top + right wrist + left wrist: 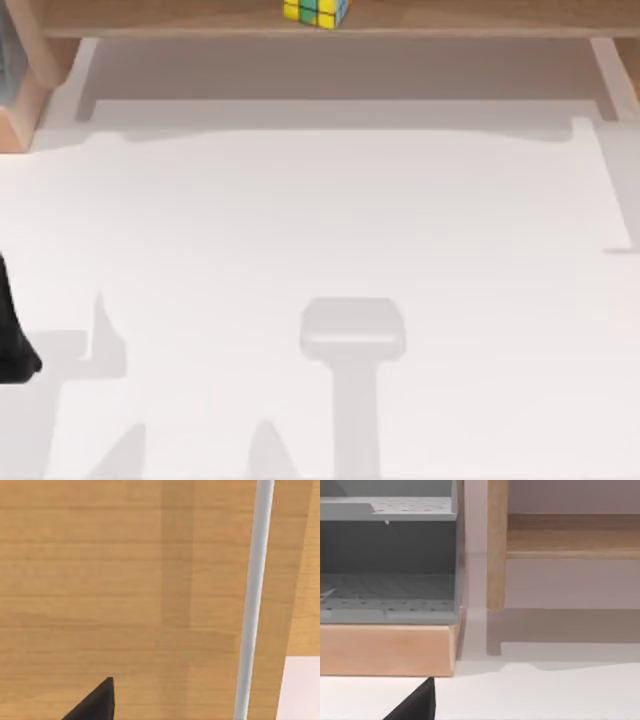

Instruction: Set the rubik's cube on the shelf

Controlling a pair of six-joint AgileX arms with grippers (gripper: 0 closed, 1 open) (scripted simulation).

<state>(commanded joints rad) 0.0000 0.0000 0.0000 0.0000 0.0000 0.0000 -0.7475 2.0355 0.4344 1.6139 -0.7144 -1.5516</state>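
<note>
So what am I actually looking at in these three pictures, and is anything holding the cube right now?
Two AgileX arms with two-finger grippers work at a white table. The top view looks straight down: the rubik's cube sits on the wooden shelf at the top of that view, and nothing grips it. The dark shape at the table's left edge is the left arm. Each wrist view comes from a camera on that arm. The left one faces a grey rack beside a shelf leg. The right one looks at light-brown wood crossed by a white bar. The dark wedges there belong to the left gripper and right gripper.
</note>
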